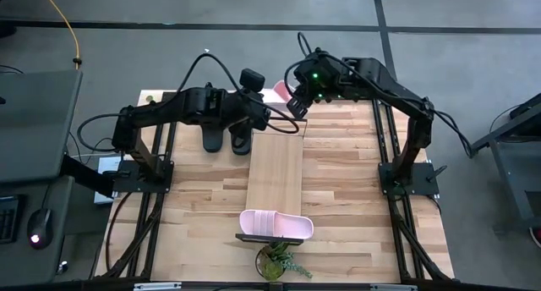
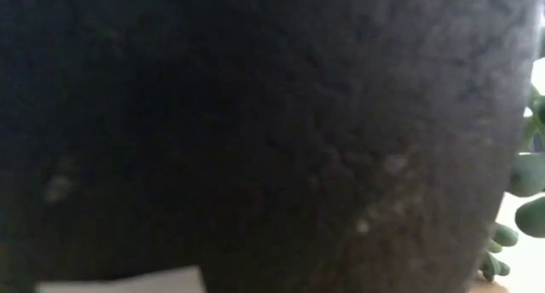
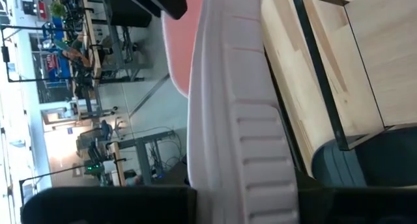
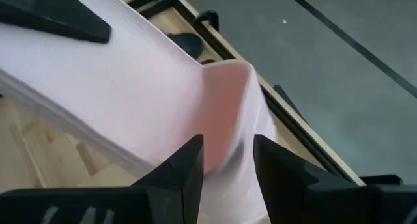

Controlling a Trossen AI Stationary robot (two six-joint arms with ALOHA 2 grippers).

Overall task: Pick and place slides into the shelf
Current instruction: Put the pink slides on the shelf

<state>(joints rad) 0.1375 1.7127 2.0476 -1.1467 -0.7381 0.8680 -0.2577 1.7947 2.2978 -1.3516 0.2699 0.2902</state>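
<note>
You have both claws meeting at the top centre of the high view, at the far end of the shelf (image 1: 275, 177). Your right claw (image 4: 225, 162) is part open around a pale pink slide (image 4: 143, 94): its own wrist view shows the two dark fingers (image 4: 186, 168) with the slide's edge between them. In the high view that slide shows only as a pink sliver (image 1: 280, 90) at the desk's top edge, between the two arms. Your left claw (image 1: 269, 120) reaches in from the left of that frame toward the same spot; its wrist view is filled by the ribbed sole of the same pink slide (image 3: 241, 126), yet you cannot tell from it whether this claw is gripping or loose. The other pink slide (image 1: 276, 224) lies on the shelf's near end, at the lower centre of the high view, just above a small potted plant (image 1: 279, 261). The black pair (image 1: 226, 140) sits on the desk (image 1: 355, 198) left of the shelf, partly under the left arm. The low view is blocked by a dark surface, with green leaves (image 2: 524, 208) at its right edge.
</note>
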